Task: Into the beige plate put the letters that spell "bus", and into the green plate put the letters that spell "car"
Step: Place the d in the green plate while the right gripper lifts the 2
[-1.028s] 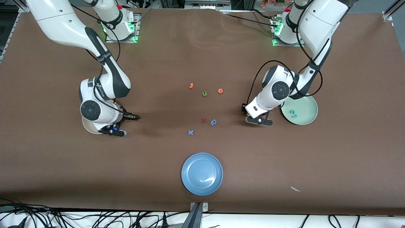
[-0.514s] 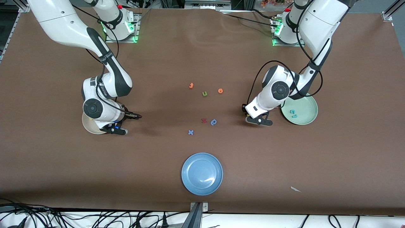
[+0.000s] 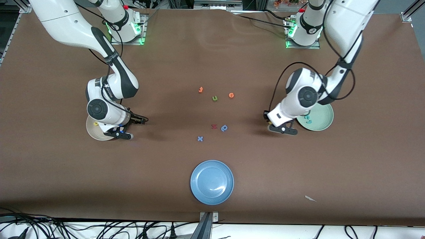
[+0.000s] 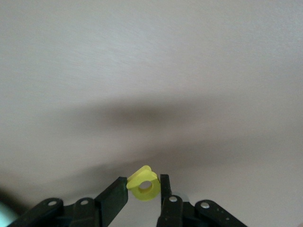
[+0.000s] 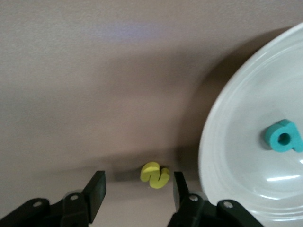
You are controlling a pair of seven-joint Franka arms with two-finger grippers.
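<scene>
My left gripper (image 3: 281, 128) hangs low over the table beside the green plate (image 3: 323, 116), on the plate's side toward the table's middle. It is shut on the yellow "a" (image 4: 138, 178), pinched between both fingers of that gripper (image 4: 143, 182). A teal "c" (image 3: 307, 117) and a teal "r" (image 3: 309, 121) lie in the green plate. My right gripper (image 3: 134, 128) is low beside the beige plate (image 3: 94, 133), open. The yellow "s" (image 5: 155, 175) lies on the table between its spread fingers, nearer the finger on the plate's side. In the beige plate (image 5: 236, 142) lies the teal "b" (image 5: 282, 136). A small yellow letter (image 3: 95, 123) also lies there.
Loose letters lie mid-table: two orange ones (image 3: 200, 89) (image 3: 231, 95), an olive "u" (image 3: 214, 98), a red one (image 3: 214, 126), a blue "p" (image 3: 224, 128) and a blue "x" (image 3: 200, 138). A blue plate (image 3: 212, 182) sits nearest the front camera. A paper scrap (image 3: 310, 198) lies toward the left arm's end.
My left arm has carried the yellow "a" closer to the green plate. My right hand has shifted a little, uncovering more of the beige plate.
</scene>
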